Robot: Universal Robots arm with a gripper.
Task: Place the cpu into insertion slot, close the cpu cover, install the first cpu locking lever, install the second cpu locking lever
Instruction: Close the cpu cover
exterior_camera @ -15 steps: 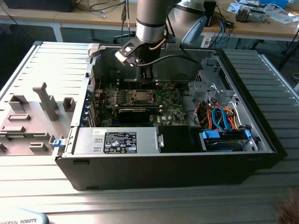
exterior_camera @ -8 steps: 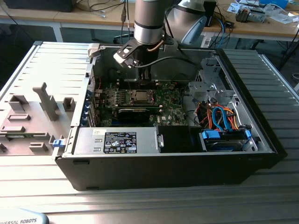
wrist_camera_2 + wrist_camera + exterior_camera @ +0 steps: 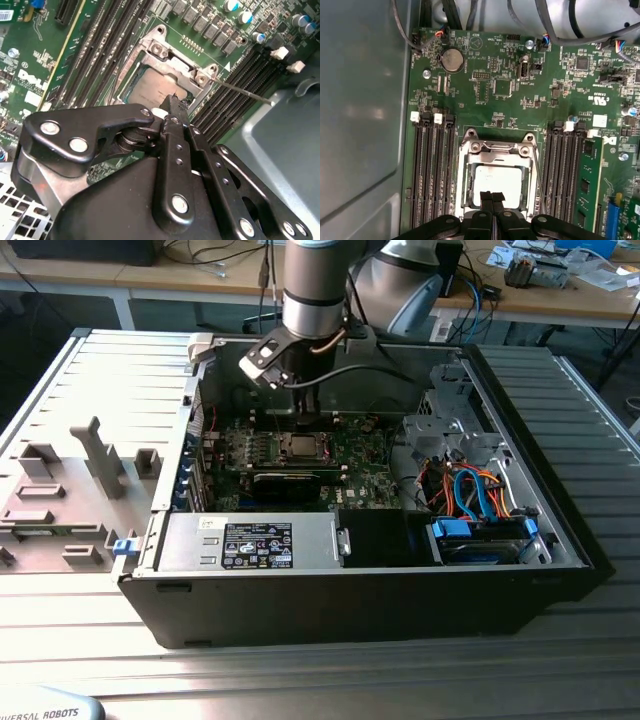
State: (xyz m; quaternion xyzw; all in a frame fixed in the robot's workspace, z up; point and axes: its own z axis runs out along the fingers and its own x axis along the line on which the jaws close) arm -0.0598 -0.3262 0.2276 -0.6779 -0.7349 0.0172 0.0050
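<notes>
The cpu lies flat in the insertion slot, its silver-grey top showing through the window of the cpu cover. The cover lies down over the socket in both wrist views. My gripper is shut, with its black fingertips pressed together and nothing between them. It hangs just above the cpu's edge, close to the cover's rim. A thin wire locking lever sticks out sideways from one corner of the socket. Another thin wire runs along the socket's side.
Long black memory slots flank the socket, and one holds a green memory card. A black card and the power supply sit nearer the case front. Coloured cables fill the exterior view's right. A grey case wall stands close.
</notes>
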